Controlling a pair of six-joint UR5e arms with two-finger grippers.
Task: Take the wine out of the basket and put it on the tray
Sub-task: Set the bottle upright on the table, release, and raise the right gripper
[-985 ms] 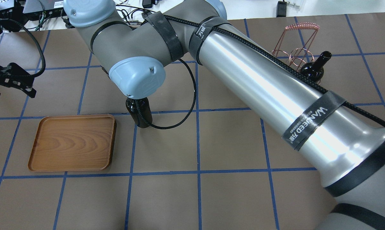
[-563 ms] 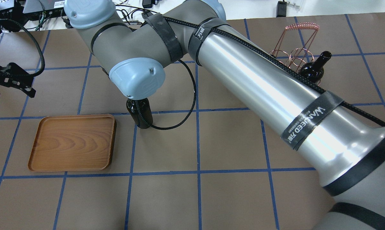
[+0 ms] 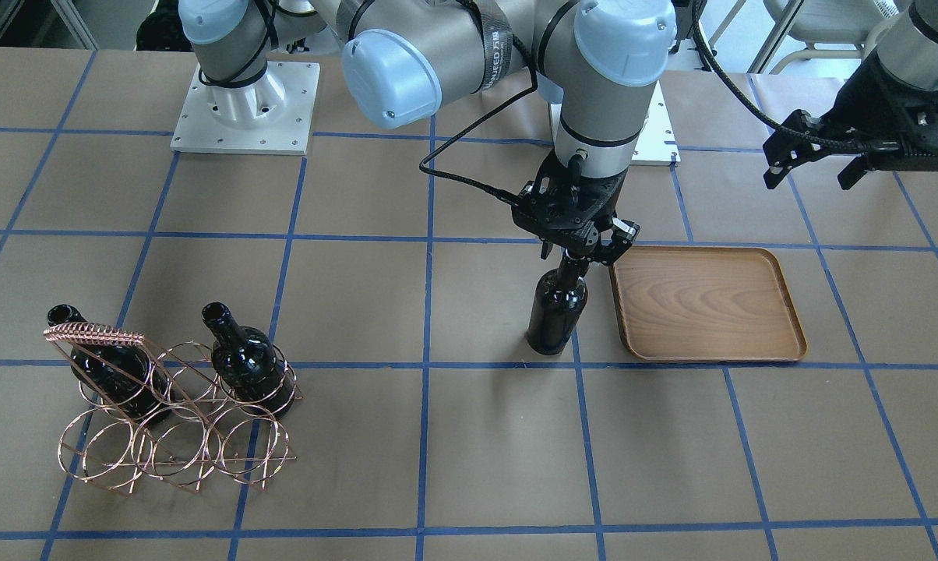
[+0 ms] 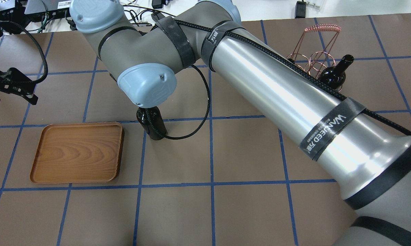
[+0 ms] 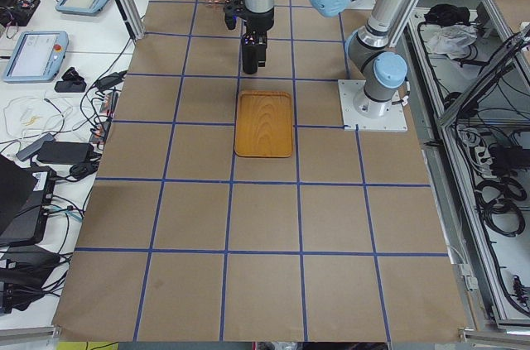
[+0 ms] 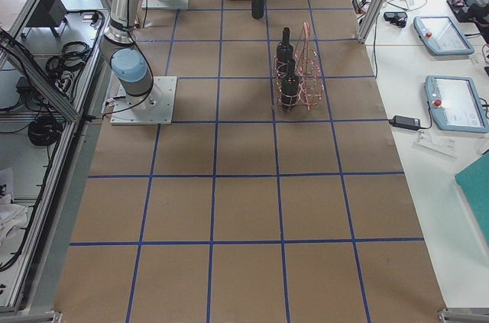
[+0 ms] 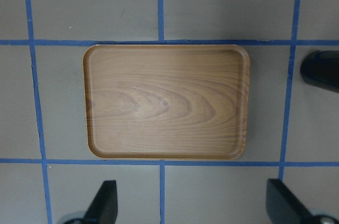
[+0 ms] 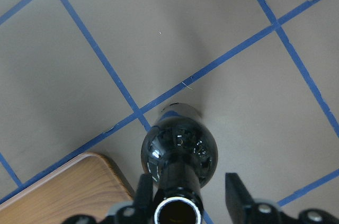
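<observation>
One wine bottle stands upright on the table just beside the wooden tray, not on it. My right gripper is over its neck. In the right wrist view the jaws straddle the neck of the bottle: one finger touches it and the other stands clear, so the gripper is open. My left gripper hangs open and empty behind the tray; its wrist view shows the bare tray below. In the overhead view the right wrist hides its own gripper, and the bottle stands right of the tray.
The copper wire basket stands far across the table and holds two more dark bottles. My long right arm spans the table above the middle. Blue tape lines grid the brown table cover.
My right wrist has sunk slightly, and the bottle under it has shifted slightly to the right and nearer in the overhead view. My left gripper and the tray have not moved.
</observation>
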